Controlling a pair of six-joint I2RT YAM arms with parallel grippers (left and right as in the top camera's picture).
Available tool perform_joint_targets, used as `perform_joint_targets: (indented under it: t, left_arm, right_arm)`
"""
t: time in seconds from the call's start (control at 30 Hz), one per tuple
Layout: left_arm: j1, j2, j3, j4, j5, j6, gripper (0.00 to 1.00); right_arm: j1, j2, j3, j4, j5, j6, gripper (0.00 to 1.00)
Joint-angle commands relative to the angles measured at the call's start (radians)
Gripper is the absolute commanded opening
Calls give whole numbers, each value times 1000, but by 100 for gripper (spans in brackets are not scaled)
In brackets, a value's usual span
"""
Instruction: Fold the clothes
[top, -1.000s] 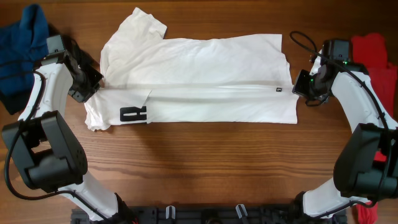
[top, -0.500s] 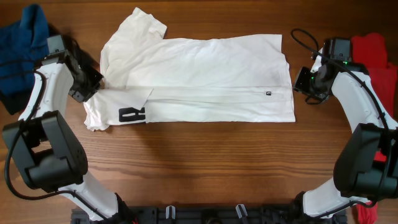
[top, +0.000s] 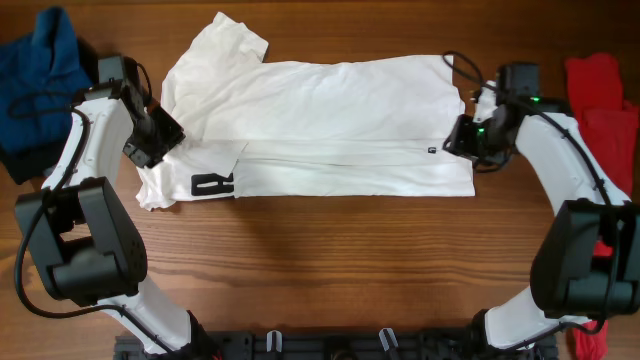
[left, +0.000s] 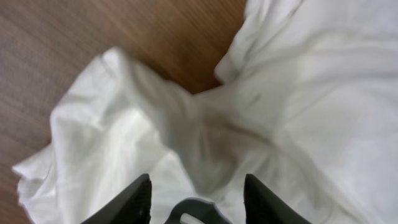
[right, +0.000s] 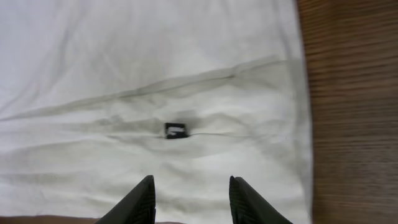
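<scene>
Left gripper (top: 162, 135) hangs over the crumpled left end of the white T-shirt (top: 330, 120) with its jaws apart and nothing between them. The right gripper (top: 462, 140) stands open above the shirt's right edge, also gripping nothing.

The shirt lies in the middle of the wooden table (top: 330, 260), spread left to right. A crease runs along its length and one sleeve sticks out at the far left. A blue garment (top: 35, 90) is heaped at the far left, behind the left arm. A red garment (top: 600, 100) lies at the right edge, beside the right arm. Both are apart from the shirt.

Bare wood runs along the shirt's whole near side, with a narrower strip on the far side.

A black block print (top: 213, 184) shows at the near left, partly folded under and unreadable. A small black tag (right: 176, 130) sits near the right edge, too small to read.
</scene>
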Motion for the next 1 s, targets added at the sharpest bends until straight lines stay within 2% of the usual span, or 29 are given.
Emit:
perform_joint_targets:
  t: [0.0, 0.13, 0.4, 0.53, 0.73, 0.97]
  left_arm:
    - [-2, -10, 18, -66, -13, 8, 49]
    - [-2, -10, 18, -106, -13, 8, 50]
    - [-2, -10, 14, -217, -13, 9, 50]
    - [-2, -10, -30, -206, -13, 31, 50]
    - [-2, -10, -103, -167, -13, 31, 50]
    - [-2, -10, -116, -201, -13, 31, 48]
  right_arm:
    - [35, 61, -26, 9, -14, -10, 38]
    - [36, 108, -54, 17, 45, 53, 36]
    - [36, 184, -63, 31, 105, 64, 36]
    - [35, 203, -63, 14, 216, 116, 36]
    - [23, 232, -63, -19, 293, 121, 36]
    - [-38, 233, -63, -75, 433, 221, 35]
